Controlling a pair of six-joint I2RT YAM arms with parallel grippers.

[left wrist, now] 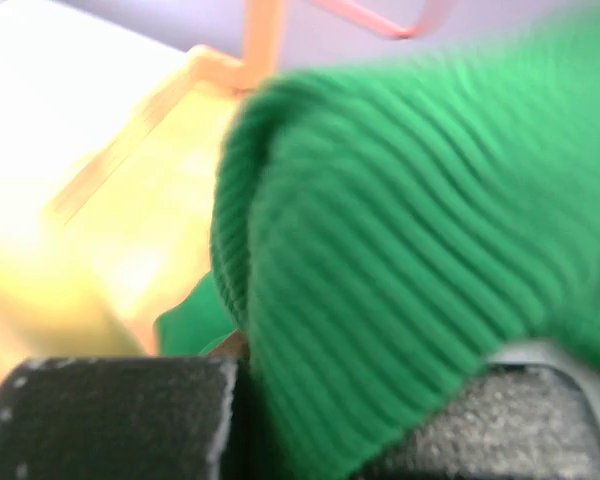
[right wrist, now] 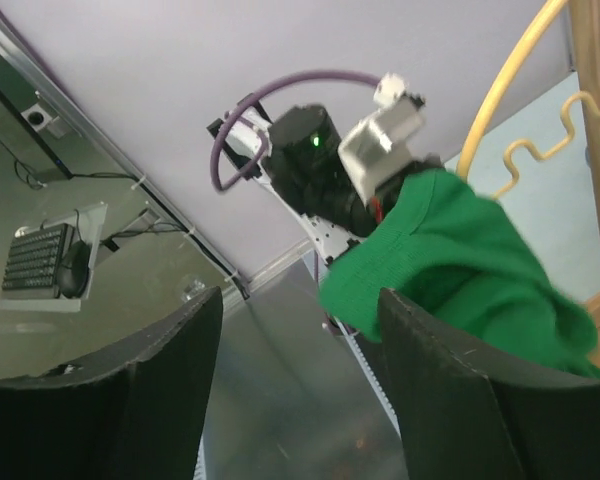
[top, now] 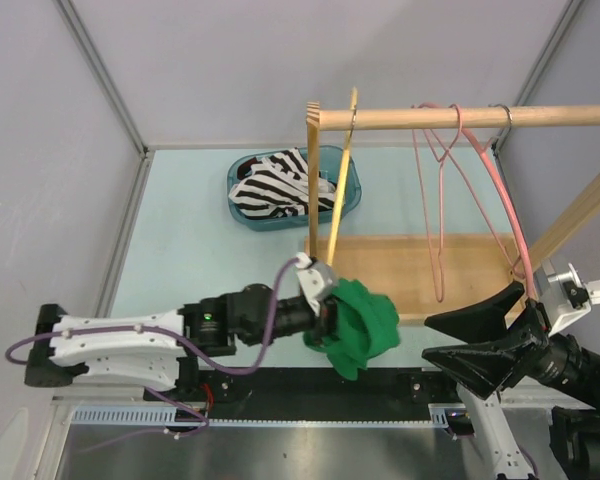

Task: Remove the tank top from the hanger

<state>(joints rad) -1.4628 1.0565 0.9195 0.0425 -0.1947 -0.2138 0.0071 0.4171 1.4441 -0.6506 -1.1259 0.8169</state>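
The green ribbed tank top [top: 368,322] is bunched in my left gripper [top: 336,322], which is shut on it at the front edge of the wooden rack. In the left wrist view the cloth [left wrist: 410,250] fills the space between the fingers [left wrist: 110,420]. The yellow hanger [top: 342,170] hangs from the wooden rod [top: 460,118], its lower end just above the cloth; I cannot tell if they touch. My right gripper [top: 430,338] is open and empty to the right of the cloth, pointing at it. In the right wrist view the top [right wrist: 460,270] and the hanger [right wrist: 500,90] show past the fingers [right wrist: 130,400].
A teal basket [top: 242,165] holding a zebra-striped garment [top: 275,190] stands behind the rack. Pink hangers [top: 438,200] hang further right on the rod. The rack's wooden base board [top: 420,270] and slanted right post [top: 580,215] lie between the arms and the back.
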